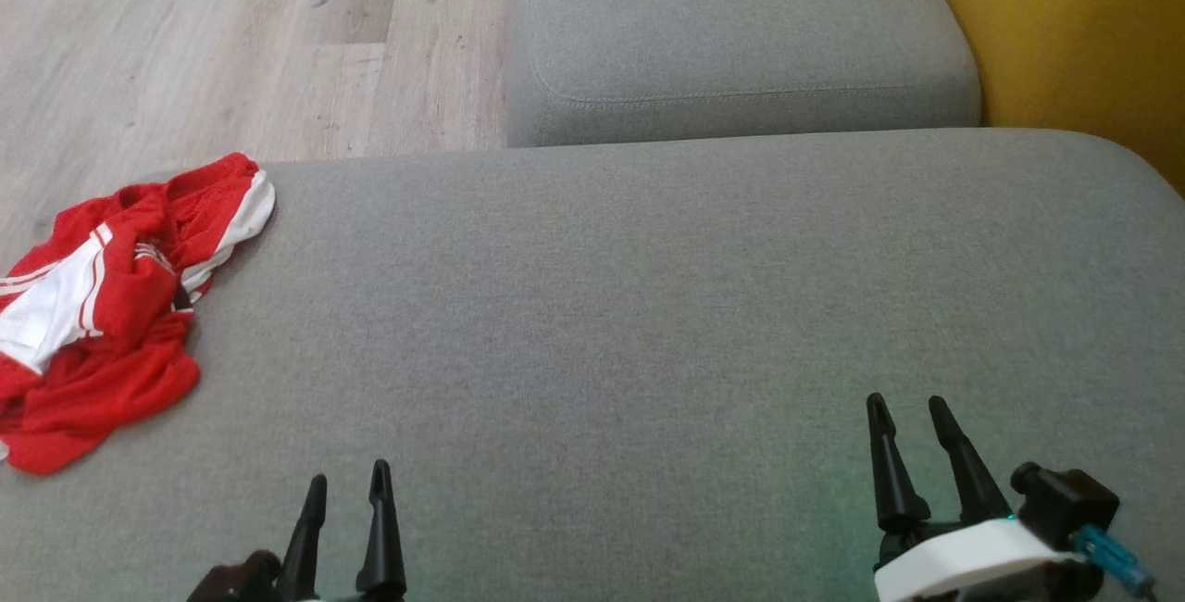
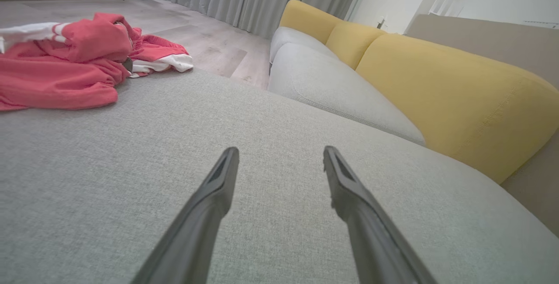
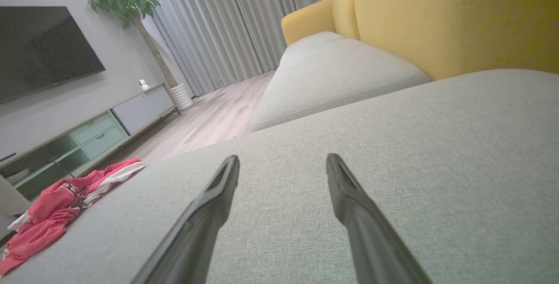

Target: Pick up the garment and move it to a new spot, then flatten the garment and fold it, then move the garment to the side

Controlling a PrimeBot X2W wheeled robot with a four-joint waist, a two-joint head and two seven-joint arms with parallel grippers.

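From the head, the red and white garment lies crumpled at the far left edge of the grey sofa seat, by the wooden floor. The left hand and right hand hover low, fingers apart, holding nothing. The left wrist view shows the left hand spread over bare cushion, the garment well apart at upper left. In the right wrist view the right hand is likewise spread, the garment farther off. The pick-up looks not yet begun (nothing is gripped). Next, the nearer left hand probably must reach the heap and close on a bunched fold.
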